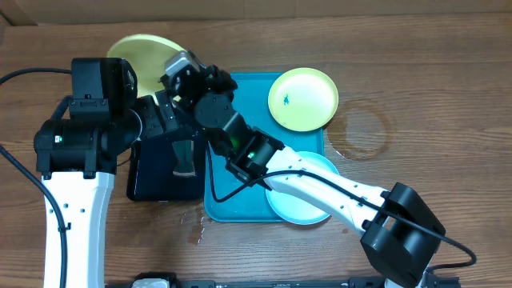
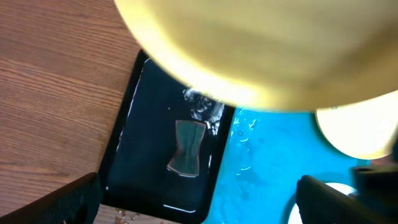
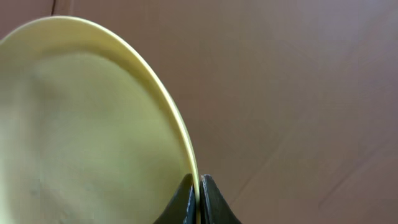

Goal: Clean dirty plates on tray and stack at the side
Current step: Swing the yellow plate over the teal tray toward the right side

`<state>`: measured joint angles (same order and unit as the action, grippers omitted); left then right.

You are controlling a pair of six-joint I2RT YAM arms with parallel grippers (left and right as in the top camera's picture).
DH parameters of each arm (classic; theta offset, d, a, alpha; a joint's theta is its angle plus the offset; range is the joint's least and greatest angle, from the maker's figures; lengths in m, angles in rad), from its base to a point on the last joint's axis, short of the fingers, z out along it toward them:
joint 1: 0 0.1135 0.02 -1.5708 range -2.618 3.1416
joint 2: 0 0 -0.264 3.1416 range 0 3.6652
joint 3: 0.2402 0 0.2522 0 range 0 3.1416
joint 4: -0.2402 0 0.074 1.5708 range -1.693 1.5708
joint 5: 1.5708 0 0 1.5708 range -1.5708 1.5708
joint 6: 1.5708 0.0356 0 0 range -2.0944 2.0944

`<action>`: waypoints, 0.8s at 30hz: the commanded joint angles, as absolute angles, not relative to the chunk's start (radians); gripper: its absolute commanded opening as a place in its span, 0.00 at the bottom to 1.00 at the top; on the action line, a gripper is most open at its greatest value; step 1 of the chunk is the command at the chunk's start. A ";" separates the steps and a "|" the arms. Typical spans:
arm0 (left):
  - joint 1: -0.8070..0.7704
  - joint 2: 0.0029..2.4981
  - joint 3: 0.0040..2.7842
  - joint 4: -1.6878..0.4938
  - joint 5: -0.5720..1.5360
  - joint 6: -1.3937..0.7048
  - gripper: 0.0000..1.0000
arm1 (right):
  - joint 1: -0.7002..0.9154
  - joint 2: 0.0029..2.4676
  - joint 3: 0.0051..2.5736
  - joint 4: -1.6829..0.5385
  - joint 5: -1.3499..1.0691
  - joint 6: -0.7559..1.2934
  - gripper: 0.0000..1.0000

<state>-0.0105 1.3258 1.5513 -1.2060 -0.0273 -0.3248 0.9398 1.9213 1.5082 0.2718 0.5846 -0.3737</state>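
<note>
**Right gripper holds one plate by its rim; two more wait on the tray**

Right gripper [image 3: 199, 188], its fingers pinched together on the rim of a yellow-green plate [image 1: 142, 50], holds that plate off the turquoise tray [image 1: 250, 90], over the far left part of the table [image 1: 432, 72] beyond the black tray [image 1: 152, 176]. In the left wrist view the plate fills the top of the frame, so it appears to be raised rather than lying flat. Left gripper [image 2: 196, 190] has its fingers spread wide apart with nothing between them. It looks down on the black tray, where a small grey pad [image 2: 186, 148] lies among water droplets.

Most of the job looks to be ahead. A second yellow-green plate [image 1: 302, 98] sits at the far right corner of the turquoise tray with a small blue smudge on its face, so it has not been cleaned. A light-blue plate [image 1: 300, 200] lies at the near end of the same tray, partly under the right arm, and its condition cannot be made out. No stack of plates is visible at the side. Whether the held plate is already clean cannot be told from these views.
</note>
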 commanded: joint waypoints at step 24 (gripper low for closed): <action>-0.006 1.320 1.560 -1.205 -0.034 -0.340 1.00 | 0.317 1.727 1.532 -0.702 -0.036 0.839 0.04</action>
